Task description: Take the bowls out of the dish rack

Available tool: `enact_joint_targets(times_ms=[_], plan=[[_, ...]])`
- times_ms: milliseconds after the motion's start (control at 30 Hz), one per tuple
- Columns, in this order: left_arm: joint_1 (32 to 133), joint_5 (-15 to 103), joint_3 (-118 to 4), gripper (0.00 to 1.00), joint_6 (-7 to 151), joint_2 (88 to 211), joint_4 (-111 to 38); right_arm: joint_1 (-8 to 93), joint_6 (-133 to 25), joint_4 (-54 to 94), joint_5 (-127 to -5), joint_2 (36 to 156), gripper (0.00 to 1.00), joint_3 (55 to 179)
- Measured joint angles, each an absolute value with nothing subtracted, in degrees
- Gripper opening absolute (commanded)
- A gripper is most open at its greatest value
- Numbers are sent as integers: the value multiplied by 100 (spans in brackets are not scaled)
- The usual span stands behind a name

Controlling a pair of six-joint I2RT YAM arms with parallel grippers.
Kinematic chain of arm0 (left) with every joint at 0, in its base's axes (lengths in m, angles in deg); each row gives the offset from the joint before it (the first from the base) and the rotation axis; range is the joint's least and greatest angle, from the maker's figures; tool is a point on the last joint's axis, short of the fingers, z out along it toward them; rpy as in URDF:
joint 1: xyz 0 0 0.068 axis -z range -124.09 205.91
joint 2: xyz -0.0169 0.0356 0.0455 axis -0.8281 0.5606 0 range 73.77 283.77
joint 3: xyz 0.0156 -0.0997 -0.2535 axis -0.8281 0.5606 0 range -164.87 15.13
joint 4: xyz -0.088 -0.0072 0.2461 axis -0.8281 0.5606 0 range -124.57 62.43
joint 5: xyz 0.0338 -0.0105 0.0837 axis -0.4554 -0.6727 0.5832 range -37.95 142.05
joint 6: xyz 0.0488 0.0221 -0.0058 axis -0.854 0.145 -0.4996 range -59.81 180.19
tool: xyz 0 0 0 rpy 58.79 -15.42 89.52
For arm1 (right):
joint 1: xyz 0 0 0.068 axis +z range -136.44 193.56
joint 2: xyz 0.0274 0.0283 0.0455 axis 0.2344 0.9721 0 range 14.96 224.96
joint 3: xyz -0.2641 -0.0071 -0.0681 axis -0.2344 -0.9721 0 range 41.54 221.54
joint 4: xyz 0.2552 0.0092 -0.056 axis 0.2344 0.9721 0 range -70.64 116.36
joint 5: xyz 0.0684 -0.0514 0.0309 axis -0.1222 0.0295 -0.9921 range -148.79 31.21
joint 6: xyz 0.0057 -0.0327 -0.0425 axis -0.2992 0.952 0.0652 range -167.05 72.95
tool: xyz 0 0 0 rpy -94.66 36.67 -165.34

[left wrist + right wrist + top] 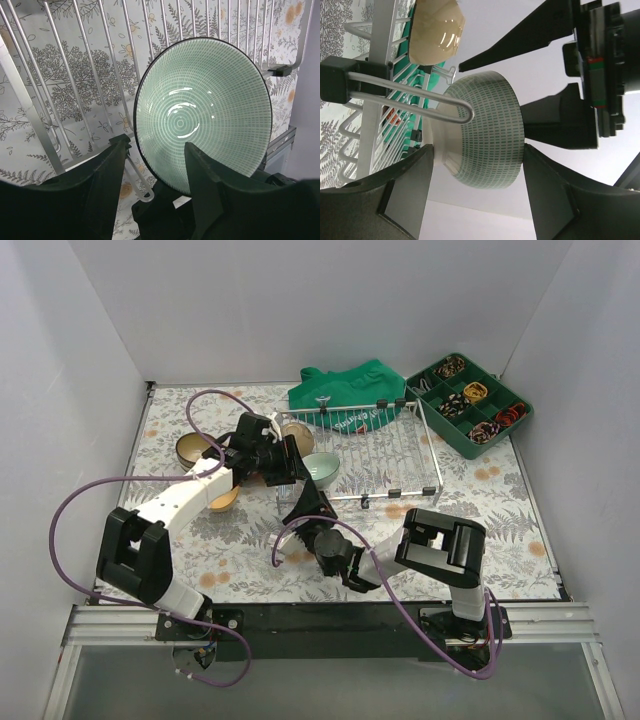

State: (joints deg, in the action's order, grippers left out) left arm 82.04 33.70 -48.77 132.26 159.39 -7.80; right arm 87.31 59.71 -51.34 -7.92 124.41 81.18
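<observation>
The silver wire dish rack (385, 455) stands right of centre. A pale green patterned bowl (322, 468) is held up above the rack's left end, with a tan bowl (296, 432) behind it. My left gripper (278, 468) is open, and in the left wrist view (156, 160) it straddles the green bowl's (205, 110) rim without pinching it. My right gripper (306, 504) holds the green bowl. In the right wrist view (477, 165) the green bowl's (490, 130) outer wall sits between its fingers, touching both. The tan bowl (437, 37) shows behind.
A dark bowl (195, 448) and an orange bowl (225, 498) lie on the floral mat left of the rack, the orange one partly under my left arm. A green cloth (350, 385) lies behind the rack. A green compartment tray (470, 405) stands at the back right.
</observation>
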Motion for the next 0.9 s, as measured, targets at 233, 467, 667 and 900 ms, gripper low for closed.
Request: enact_joint_targets(times_ms=[233,467,667,900], plan=[[8265,3420,-4877,20,13438,16086,-944,8790,5984,-5143,-757,12417,1,8118],[8319,3538,-4932,0,13528,16134,-1106,8878,6034,-5215,-761,12334,7,8120],[8363,3943,-5008,0,13377,15990,-1266,8790,5665,-5197,-597,12218,58,8103],[8282,4706,-5413,0,13202,15970,-724,8834,5671,-5372,-370,11967,85,7917]])
